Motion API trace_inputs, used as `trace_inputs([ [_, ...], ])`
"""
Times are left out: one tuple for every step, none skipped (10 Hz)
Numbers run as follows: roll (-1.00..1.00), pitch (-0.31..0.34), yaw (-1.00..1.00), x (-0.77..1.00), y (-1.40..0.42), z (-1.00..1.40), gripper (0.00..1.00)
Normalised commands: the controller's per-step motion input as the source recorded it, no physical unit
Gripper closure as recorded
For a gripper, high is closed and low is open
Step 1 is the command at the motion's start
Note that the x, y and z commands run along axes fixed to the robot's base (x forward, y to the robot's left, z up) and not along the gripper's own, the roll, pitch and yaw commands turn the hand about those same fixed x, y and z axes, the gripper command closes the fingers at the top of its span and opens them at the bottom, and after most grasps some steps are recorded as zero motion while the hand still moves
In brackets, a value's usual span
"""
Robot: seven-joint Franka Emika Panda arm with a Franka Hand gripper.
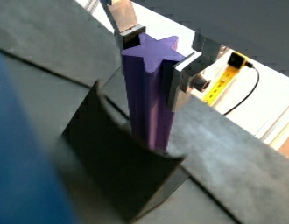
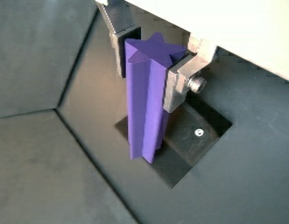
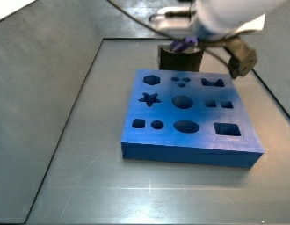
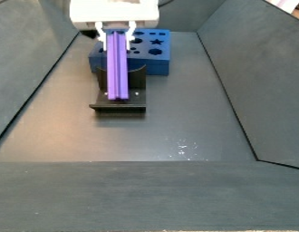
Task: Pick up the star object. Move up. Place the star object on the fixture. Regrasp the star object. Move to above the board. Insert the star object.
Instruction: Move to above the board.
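Note:
The star object, a light purple prism, is held tilted with its lower end above the fixture. It also shows in a wrist view and in a side view. My gripper is shut on the star object's top end, one silver finger pressed on each side; it shows likewise in a wrist view. In a side view the gripper holds the prism over the fixture. The blue board lies flat beside the fixture, where the gripper hides most of the prism.
Dark sloping walls enclose the floor on both sides. The board lies just behind the fixture. A yellow tape measure and a cable lie outside the enclosure.

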Motion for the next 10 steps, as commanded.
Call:
trace_inputs([
  [-0.02, 0.059, -0.01, 0.05, 0.0, 1.0, 1.0],
  [-0.04, 0.07, 0.01, 0.05, 0.0, 1.0, 1.0],
  [-0.04, 0.076, 0.02, 0.04, 0.0, 1.0, 1.0],
  [-0.04, 0.08, 0.02, 0.04, 0.0, 1.0, 1.0],
  [-0.04, 0.086, 0.04, 0.03, 0.0, 1.0, 1.0],
  [-0.04, 0.088, 0.04, 0.03, 0.0, 1.0, 1.0],
  [-0.04, 0.089, 0.06, 0.03, 0.0, 1.0, 1.0],
  [-0.04, 0.094, 0.06, 0.03, 0.0, 1.0, 1.0],
  [-0.03, 0.099, 0.07, 0.03, -0.01, 1.0, 1.0],
  [-0.04, 0.1, 0.07, 0.03, -0.01, 1.0, 1.0],
])
